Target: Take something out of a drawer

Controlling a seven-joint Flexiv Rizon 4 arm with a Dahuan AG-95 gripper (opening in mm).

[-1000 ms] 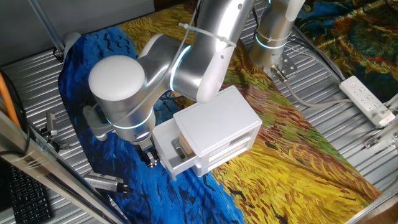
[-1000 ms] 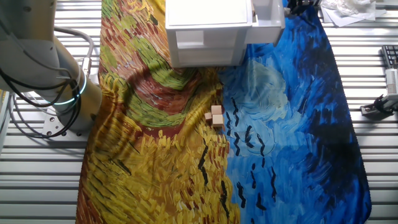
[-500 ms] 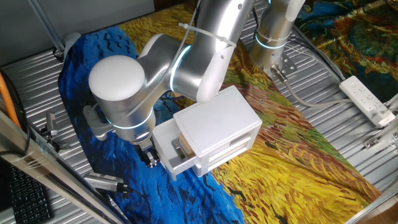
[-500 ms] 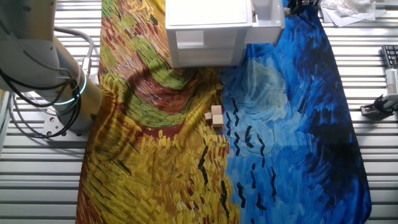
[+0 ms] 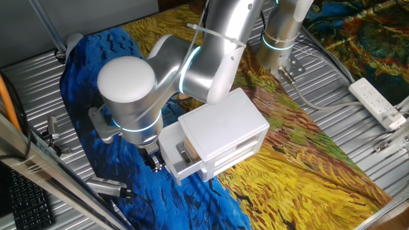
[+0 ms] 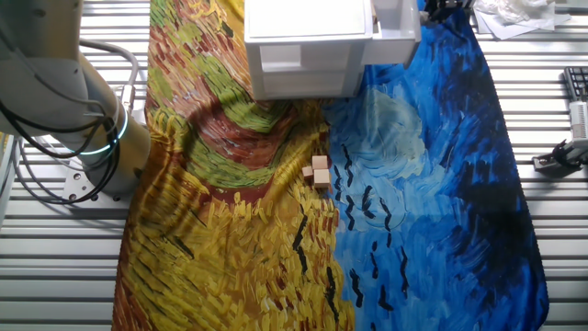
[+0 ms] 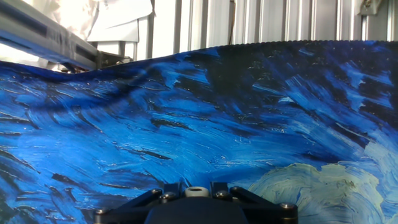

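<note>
The white cabinet (image 5: 223,124) stands on the painted cloth with its drawer (image 5: 174,167) pulled out toward the front left. A light-brown wooden block (image 5: 186,151) shows inside the drawer, against the cabinet's opening. My gripper (image 5: 155,161) is at the drawer's front, well above the blue cloth. In the hand view the round white knob (image 7: 196,191) sits tight between my two black fingers (image 7: 169,193), so the gripper (image 7: 196,194) is shut on it. In the other fixed view the drawer (image 6: 397,23) sticks out to the cabinet's right, and only a bit of the gripper (image 6: 443,7) shows.
Three small wooden blocks (image 6: 318,172) lie on the cloth in front of the cabinet. A second arm's base (image 5: 280,38) stands at the back. A white power strip (image 5: 378,102) lies at the right. Metal tools (image 5: 108,187) lie at the table's left edge.
My arm's elbow has shifted slightly to the right. The gripper, drawer and block stay where they were.
</note>
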